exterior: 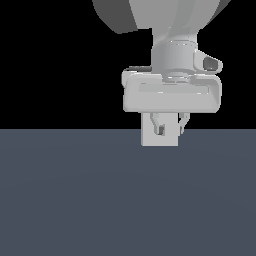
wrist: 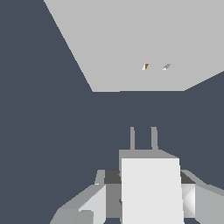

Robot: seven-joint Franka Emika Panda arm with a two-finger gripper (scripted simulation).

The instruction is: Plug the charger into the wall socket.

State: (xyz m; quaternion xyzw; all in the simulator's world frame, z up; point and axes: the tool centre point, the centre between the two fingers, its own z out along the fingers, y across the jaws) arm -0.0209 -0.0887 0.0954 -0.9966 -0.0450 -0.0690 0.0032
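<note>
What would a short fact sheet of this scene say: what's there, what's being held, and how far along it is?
holder: gripper, jaws shut on the charger
held item: charger, two prongs aimed at the socket
target: wall socket, flat grey plate, two small holes
gap: prongs not yet in the holes; dark floor shows between
progress: not yet plugged in

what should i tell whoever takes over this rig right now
Gripper: shut on the charger, fingers on both its sides, held above the floor.
Charger: its two prongs point toward the wall socket.
Wall socket: upright plate ahead, its two holes visible in the wrist view; a gap separates prongs and plate.
Done: charger grasped and turned toward the socket.
Left: line the prongs up with the holes, which look slightly offset, then push in.
</note>
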